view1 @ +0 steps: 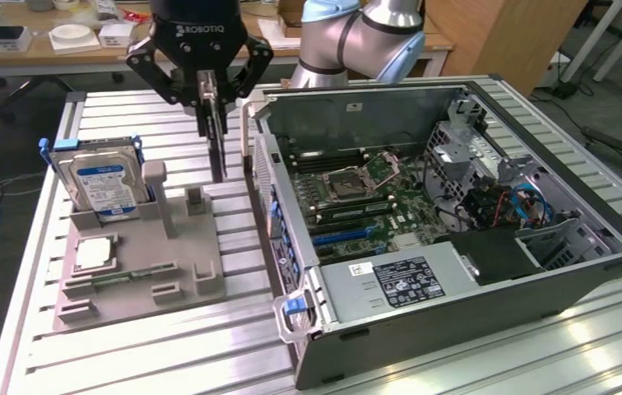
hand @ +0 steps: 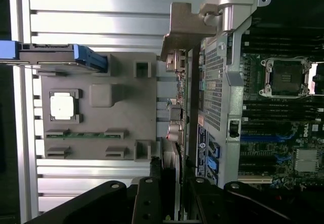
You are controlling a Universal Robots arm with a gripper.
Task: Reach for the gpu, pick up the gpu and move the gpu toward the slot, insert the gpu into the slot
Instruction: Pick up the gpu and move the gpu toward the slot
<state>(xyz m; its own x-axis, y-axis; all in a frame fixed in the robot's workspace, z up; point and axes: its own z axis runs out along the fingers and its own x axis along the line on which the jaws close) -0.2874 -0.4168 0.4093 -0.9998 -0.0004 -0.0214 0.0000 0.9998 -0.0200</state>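
Gpu (view1: 216,152) clamped in jaws, hard drive (view1: 100,183) in tray (view1: 179,276)

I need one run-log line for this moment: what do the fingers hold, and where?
fingers: shut on gpu | gpu: upright, between grey holder and open computer case | insertion: not yet done

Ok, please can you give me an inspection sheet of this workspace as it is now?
Surface: slatted metal table, carrying grey holder tray and open computer case.
Job's things: gpu upright, held between the tray and the case; motherboard exposed in the case.
Clutter: hard drive, processor chip and memory stick in the tray.
Grippers: gripper shut on the gpu.
Cables: blue and red wires inside the case.
Surroundings: desk with boxes behind the table.
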